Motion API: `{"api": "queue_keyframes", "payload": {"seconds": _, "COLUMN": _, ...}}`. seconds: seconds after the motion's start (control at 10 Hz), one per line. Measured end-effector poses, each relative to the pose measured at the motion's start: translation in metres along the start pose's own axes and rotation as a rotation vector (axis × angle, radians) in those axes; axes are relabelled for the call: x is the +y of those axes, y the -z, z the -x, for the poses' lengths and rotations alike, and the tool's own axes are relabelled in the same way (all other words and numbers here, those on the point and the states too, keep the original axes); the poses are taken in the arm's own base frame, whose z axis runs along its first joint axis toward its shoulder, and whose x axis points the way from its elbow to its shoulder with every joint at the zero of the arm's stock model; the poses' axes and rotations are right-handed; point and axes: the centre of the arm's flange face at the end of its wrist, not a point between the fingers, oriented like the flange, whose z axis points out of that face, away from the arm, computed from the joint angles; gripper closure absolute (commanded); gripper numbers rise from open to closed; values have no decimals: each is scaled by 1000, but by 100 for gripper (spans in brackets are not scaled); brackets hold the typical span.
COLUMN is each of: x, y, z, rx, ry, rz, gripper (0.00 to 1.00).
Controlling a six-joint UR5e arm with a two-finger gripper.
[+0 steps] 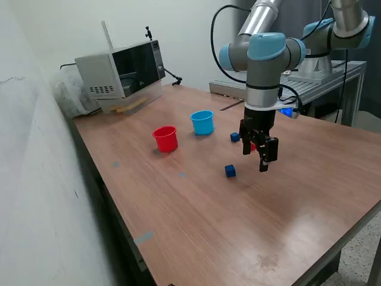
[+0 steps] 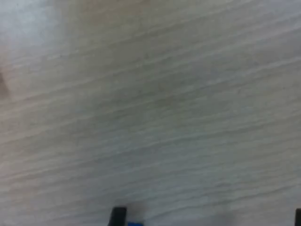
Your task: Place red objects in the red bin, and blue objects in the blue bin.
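The red bin (image 1: 165,139) and the light blue bin (image 1: 202,122) stand upright side by side on the wooden table (image 1: 196,220). One dark blue cube (image 1: 230,171) lies on the table to the exterior view's left of my gripper (image 1: 255,158). A second blue cube (image 1: 235,137) lies beside the blue bin. A bit of red, seemingly a red cube (image 1: 253,146), shows behind the fingers; no other red cube is visible. My gripper hangs above the table, open and empty. The wrist view is blurred wood, with two dark fingertips (image 2: 117,216) and a sliver of blue (image 2: 135,223) at the frame's edge.
A white microwave (image 1: 122,71) stands at the table's back corner, on the exterior view's left. A second arm's base (image 1: 333,36) stands on a metal frame behind the table. A wall runs along the exterior view's left side.
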Motion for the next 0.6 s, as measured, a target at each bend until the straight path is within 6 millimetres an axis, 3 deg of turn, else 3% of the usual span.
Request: {"api": "queue_keyframes", "payload": {"seconds": 0.6, "x": 31, "y": -14, "z": 31, "rx": -46, "ry": -54, "rz": 21, "gripper": 0}}
